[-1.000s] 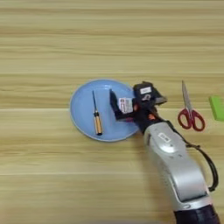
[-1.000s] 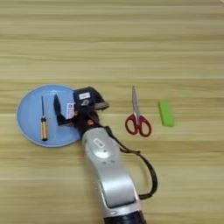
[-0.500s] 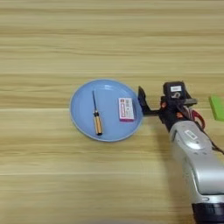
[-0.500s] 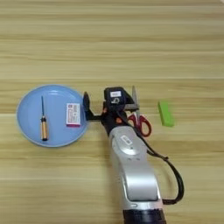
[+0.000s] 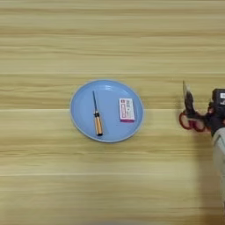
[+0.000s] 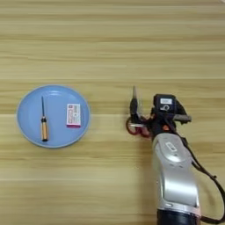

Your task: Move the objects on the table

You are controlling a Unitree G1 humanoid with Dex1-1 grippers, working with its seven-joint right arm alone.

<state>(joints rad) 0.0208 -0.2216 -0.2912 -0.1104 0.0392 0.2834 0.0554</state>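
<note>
Pincer [image 6: 143,119] shifted right off plate [image 6: 33,134] to scissors [image 6: 135,117]; box [image 6: 73,115] left on plate beside screwdriver [image 6: 43,125]. Finger state: open. Risk: low approach nudges scissors, handles skid across surface [image 6: 110,39], grasp misses.

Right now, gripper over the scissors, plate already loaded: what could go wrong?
1. The gripper sits at the red handles of the scissors; a handle-end grasp could let the blades swing or slip.
2. The plate already holds the screwdriver and box; adding scissors there may knock them.
</note>
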